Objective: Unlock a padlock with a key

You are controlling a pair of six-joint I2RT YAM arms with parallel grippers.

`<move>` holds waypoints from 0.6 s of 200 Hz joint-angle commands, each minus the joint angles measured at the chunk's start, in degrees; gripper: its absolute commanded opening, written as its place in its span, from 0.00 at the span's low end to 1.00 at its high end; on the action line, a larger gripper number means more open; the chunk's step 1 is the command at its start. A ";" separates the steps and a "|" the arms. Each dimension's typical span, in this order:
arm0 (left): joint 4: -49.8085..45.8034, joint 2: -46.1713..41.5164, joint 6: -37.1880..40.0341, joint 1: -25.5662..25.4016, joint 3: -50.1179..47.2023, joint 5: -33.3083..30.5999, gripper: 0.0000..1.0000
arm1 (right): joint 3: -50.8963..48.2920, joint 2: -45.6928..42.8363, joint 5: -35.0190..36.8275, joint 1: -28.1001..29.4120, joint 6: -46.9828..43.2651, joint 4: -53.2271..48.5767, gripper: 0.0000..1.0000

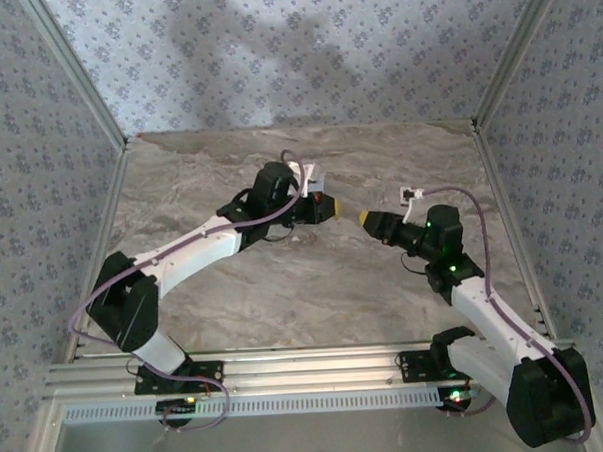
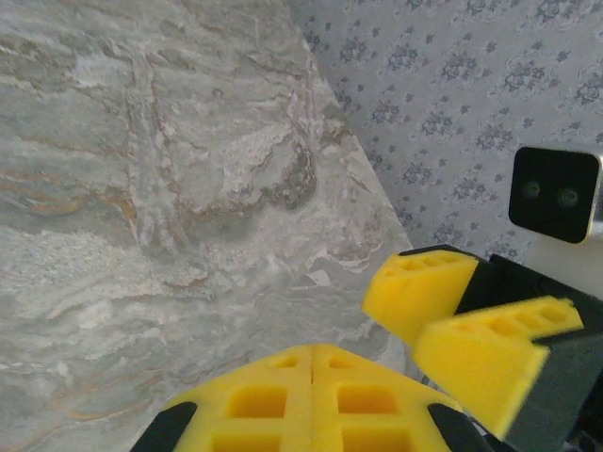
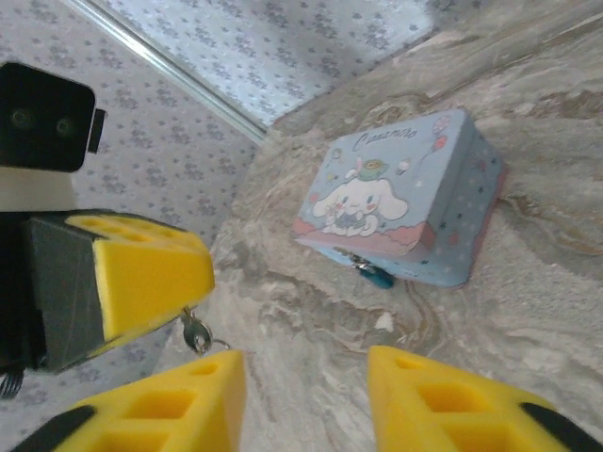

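My left gripper (image 1: 333, 211) hovers over the middle of the marble table, its yellow fingers pressed together. In the right wrist view the left gripper (image 3: 193, 282) has a small silvery key (image 3: 196, 331) hanging out from between its fingers. My right gripper (image 1: 365, 218) faces it tip to tip, and the right gripper (image 3: 306, 363) is open with nothing between its fingers. Beyond them a light-blue cartoon tin (image 3: 396, 202) lies on the table. The tiny blue padlock (image 3: 379, 276) hangs at the tin's front edge. In the left wrist view my left gripper (image 2: 312, 350) is shut, with the right gripper's fingers (image 2: 429, 287) close beside it.
Wallpapered panels with aluminium frame posts (image 1: 80, 81) close in the table on the left, back and right. The marble tabletop (image 1: 315, 295) stretches between the arms and the near rail (image 1: 308, 371). The right wrist camera housing (image 3: 42, 118) sits close to my right gripper.
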 commanded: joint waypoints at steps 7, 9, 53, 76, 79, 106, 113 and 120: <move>-1.65 -2.99 2.77 0.20 1.98 -0.12 0.00 | 0.90 -0.36 -5.85 2.06 -1.10 4.95 0.51; -1.62 -2.93 2.84 0.25 1.99 -0.11 0.00 | 1.02 -0.21 -5.89 2.34 -1.26 5.08 0.51; -1.21 -3.30 2.44 0.23 2.01 0.85 0.00 | 3.44 4.73 -4.38 7.11 -1.23 8.92 0.54; -0.91 -3.42 2.23 0.26 1.91 1.02 0.00 | 4.27 6.98 -3.96 8.26 -0.64 10.90 0.51; -0.84 -3.41 2.14 0.26 1.89 1.11 0.00 | 4.38 7.26 -3.96 8.36 -0.62 11.03 0.51; -0.73 -3.48 2.02 0.22 1.83 1.24 0.00 | 5.51 9.16 -3.66 9.11 -0.61 11.27 0.48; -0.69 -3.48 2.00 0.24 1.70 1.23 0.00 | 5.64 9.57 -3.54 9.20 -0.63 11.44 0.47; -0.64 -3.44 1.91 0.26 1.74 1.21 0.00 | 5.82 9.84 -3.44 9.37 -0.56 11.58 0.47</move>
